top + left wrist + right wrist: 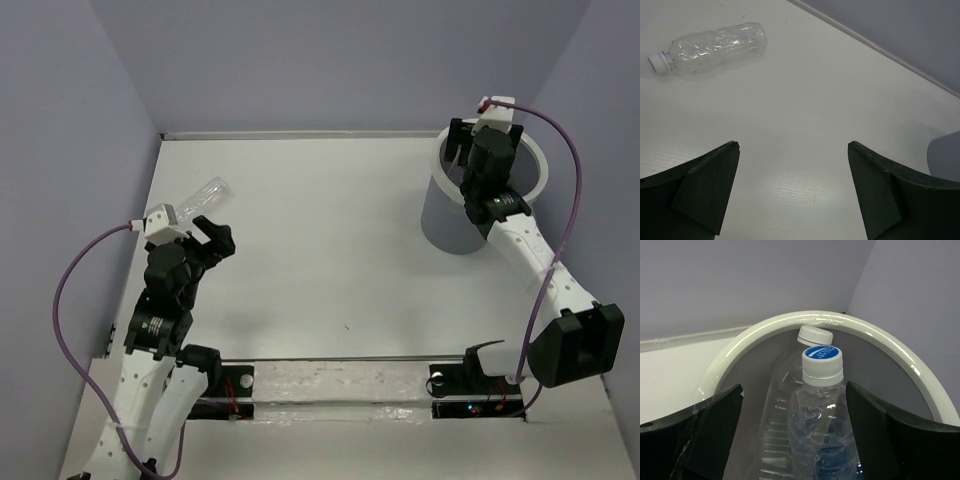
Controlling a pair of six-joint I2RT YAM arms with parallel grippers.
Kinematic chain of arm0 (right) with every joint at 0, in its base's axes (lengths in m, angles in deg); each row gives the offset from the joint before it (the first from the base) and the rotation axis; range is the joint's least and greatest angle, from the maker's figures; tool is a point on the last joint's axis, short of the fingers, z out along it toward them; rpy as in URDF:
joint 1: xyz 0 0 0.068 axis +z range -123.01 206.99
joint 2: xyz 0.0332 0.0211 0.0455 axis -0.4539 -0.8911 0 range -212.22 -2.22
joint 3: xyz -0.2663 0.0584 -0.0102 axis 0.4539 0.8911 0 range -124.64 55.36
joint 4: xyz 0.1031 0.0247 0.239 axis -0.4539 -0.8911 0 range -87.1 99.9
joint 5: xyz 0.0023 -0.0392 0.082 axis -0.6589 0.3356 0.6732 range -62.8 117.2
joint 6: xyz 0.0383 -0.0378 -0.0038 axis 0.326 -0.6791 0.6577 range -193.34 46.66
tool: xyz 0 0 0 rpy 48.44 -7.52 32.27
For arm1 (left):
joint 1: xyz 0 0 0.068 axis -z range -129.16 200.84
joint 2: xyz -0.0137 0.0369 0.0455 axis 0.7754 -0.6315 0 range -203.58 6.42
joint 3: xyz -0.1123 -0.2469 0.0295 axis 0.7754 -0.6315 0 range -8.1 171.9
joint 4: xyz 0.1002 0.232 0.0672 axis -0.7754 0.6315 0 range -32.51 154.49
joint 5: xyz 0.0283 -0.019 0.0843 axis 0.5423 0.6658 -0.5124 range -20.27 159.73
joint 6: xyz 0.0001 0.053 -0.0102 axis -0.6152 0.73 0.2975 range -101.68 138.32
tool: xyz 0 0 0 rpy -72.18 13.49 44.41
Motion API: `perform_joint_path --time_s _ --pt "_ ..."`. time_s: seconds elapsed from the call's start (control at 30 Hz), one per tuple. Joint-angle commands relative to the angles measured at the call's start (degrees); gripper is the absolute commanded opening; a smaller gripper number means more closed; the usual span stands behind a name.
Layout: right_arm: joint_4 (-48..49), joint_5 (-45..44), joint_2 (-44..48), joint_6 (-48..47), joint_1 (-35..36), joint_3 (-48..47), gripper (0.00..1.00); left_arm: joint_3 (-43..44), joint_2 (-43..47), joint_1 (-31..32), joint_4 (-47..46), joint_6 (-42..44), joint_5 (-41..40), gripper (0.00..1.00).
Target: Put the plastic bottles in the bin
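Jaws of the right gripper [795,390] stand spread either side of a blue-capped bottle [822,360] inside the bin [755,335], apparently let go, though contact on one side is hard to rule out. A white-capped bottle [815,334] lies behind it, so at least two are in. Left gripper [792,145] gapes wide, holding nothing, near one unlabelled bottle [715,47] lying on the table [330,230] close to the left wall [60,150]. That bottle remains; open tabletop runs across to the bin.

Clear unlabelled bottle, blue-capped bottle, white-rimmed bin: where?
Clear unlabelled plastic bottle [715,47], left wrist view, body.
Blue-capped plastic bottle [822,360], right wrist view, cap.
Round grey bin [880,336], right wrist view, white rim.
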State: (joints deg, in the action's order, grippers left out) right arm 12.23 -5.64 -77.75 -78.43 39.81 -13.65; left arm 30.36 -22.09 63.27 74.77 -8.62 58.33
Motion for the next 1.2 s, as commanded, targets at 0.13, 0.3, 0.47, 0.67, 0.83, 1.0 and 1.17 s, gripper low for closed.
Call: perform_joint_path --time_s 0.13,0.3,0.47,0.67,0.83,1.0,1.17 --pt "-15.2 11.5 11.1 11.2 0.1 -5.8 0.88 7.5 -10.0 -0.3 -5.5 4.3 -0.5 0.99" --pt "-14.7 37.1 19.9 22.6 0.1 -1.7 0.88 14.0 -23.2 -0.3 -6.0 8.7 -6.4 0.99" --pt "-8.8 45.5 23.4 29.1 5.8 6.2 0.89 20.5 -37.1 -0.3 -7.2 17.6 -11.2 0.99" --pt "-1.2 42.8 21.2 29.9 21.6 13.9 0.89 23.9 -53.0 -1.3 -15.6 26.6 -14.1 0.99" --pt "2.9 42.1 19.9 30.5 25.6 18.7 0.90 30.1 -61.5 -2.3 -13.9 33.3 -16.5 0.99" --pt "5.2 42.9 19.0 31.4 26.7 22.8 0.91 33.2 -66.7 -5.8 -13.0 37.1 -16.1 0.99" --pt "5.9 44.2 18.0 31.6 27.3 23.9 0.91 33.3 -71.1 -10.7 -13.6 38.1 -15.9 0.99"
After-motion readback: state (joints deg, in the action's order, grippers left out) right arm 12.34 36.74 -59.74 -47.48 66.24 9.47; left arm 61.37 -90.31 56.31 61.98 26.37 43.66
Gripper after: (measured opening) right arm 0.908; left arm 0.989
